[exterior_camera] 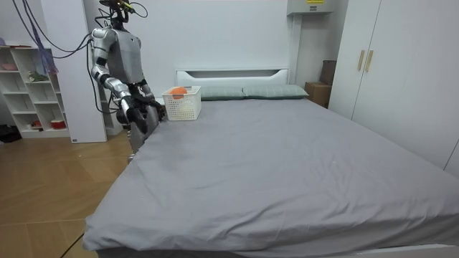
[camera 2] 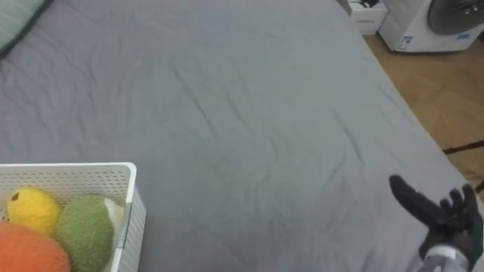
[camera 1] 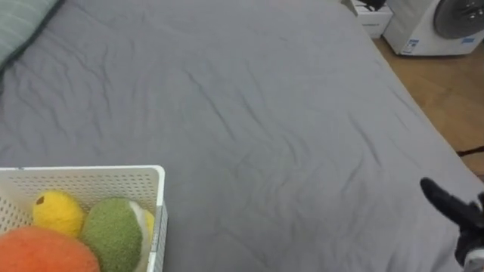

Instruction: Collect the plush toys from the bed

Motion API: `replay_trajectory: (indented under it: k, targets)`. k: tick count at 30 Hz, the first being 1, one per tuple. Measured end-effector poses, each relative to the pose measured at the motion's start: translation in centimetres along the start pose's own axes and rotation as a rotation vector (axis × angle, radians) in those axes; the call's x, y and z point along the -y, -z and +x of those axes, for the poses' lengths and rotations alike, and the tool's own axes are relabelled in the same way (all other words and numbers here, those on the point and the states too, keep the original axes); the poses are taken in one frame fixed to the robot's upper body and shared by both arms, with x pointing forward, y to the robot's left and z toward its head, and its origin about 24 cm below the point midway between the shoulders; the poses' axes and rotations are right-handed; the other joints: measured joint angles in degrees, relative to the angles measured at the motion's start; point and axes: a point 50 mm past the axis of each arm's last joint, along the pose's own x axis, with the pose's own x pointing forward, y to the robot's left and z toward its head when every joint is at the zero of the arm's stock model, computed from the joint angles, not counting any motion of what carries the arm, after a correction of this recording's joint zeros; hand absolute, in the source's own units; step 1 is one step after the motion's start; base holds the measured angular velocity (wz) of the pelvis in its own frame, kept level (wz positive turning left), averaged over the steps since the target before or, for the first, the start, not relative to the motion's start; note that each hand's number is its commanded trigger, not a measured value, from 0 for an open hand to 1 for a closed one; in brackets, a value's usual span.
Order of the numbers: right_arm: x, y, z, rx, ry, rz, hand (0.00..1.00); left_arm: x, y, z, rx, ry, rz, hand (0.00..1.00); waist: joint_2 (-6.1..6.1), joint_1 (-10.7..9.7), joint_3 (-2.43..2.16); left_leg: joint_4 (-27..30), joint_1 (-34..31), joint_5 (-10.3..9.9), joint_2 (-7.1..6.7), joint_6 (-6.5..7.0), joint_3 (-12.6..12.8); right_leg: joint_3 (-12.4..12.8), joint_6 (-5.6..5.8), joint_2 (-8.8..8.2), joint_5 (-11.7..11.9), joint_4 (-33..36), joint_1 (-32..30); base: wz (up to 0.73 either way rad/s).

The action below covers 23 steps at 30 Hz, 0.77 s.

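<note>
Left eye view: grey bed sheet (camera 1: 249, 106) takes up most of the frame, wrinkled, with no toys lying loose on it. White perforated basket (camera 1: 91, 173) sits on the sheet at lower left, cut off by the frame edge. The toys are inside it: yellow plush toy (camera 1: 57, 212) at the back, green plush toy (camera 1: 113, 231) with a pale edge just beside it against the basket's right wall, orange plush toy (camera 1: 41, 254) in front, touching both. Right hand (camera 1: 456, 209) comes in at lower right over the bed's edge, with one dark finger pointing up-left. It is well apart from the basket and holds nothing. Striped pillow (camera 1: 21, 23) at upper left. Past the bed at upper right: wooden floor (camera 1: 446, 91), a washing machine (camera 1: 442, 23) and a small white box (camera 1: 370, 17).

Room view: robot stands upright at the side of the bed on the room view's left, near the white headboard (exterior_camera: 233, 74), facing across the mattress. The basket is on the bed corner just in front of it, something orange showing over the rim. Left hand (exterior_camera: 153, 103) is up beside the basket's near wall; cannot tell contact or finger state from here. The right hand is lower, at the mattress edge. White shelf unit (exterior_camera: 32, 89) behind the robot, wardrobe (exterior_camera: 387, 72) on the room view's right.

Right eye view: same layout. The right hand shows more fully here, fingers straight and spread apart, thumb side stretched over the sheet, empty, above the bed edge.
</note>
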Motion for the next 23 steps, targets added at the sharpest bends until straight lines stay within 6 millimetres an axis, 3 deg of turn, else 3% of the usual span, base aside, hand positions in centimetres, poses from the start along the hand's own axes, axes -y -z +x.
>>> replay_trajectory:
  k: [8, 12, 14, 19, 23]
  targets:
    - [8.5, 10.4, -3.5, -0.394, 0.284, -0.235, 0.00, -0.2, 1.2, -0.1, -0.039, 0.011, 0.011, 0.00, 1.44, -1.1, -0.03, 0.1, 0.4, -0.4, 0.25, -0.26, 0.8, 1.8, -0.35, 0.50, -0.2, 0.0, 0.1, -0.07]
    - [11.1, 13.7, -6.0, -0.581, 0.299, -0.355, 0.00, -0.3, 1.5, -0.1, -0.056, 0.012, 0.018, 0.00, 1.53, -1.1, 0.16, 0.1, 0.9, -0.5, 0.24, -0.35, 0.8, 2.1, -0.38, 0.49, -0.6, 0.0, 0.1, -0.02]
    - [12.4, 15.0, -7.4, -0.682, 0.275, -0.439, 0.00, -0.5, 1.9, -0.1, -0.066, 0.014, 0.021, 0.00, 1.86, -1.0, 0.02, 0.1, 1.1, -0.5, 0.24, -0.38, 0.8, 2.1, -0.40, 0.50, -0.8, 0.1, 0.2, 0.00]
    - [12.1, 16.4, -8.5, -0.810, 0.128, -0.703, 0.00, -0.2, 2.0, -0.1, -0.070, 0.022, 0.046, 0.00, 2.14, 0.3, 0.04, 0.1, 1.5, -0.5, 0.30, -0.42, 1.1, 2.1, -0.47, 0.61, -0.8, 0.2, 0.2, -0.03]
    - [10.1, 16.4, -7.3, -0.808, 0.002, -0.909, 0.00, 0.5, 1.7, -0.2, -0.068, 0.035, 0.079, 0.00, 2.38, 2.1, 0.05, 0.0, 1.5, -0.5, 0.28, -0.43, 1.1, 2.0, -0.45, 0.61, -0.7, 0.1, 0.3, -0.01]
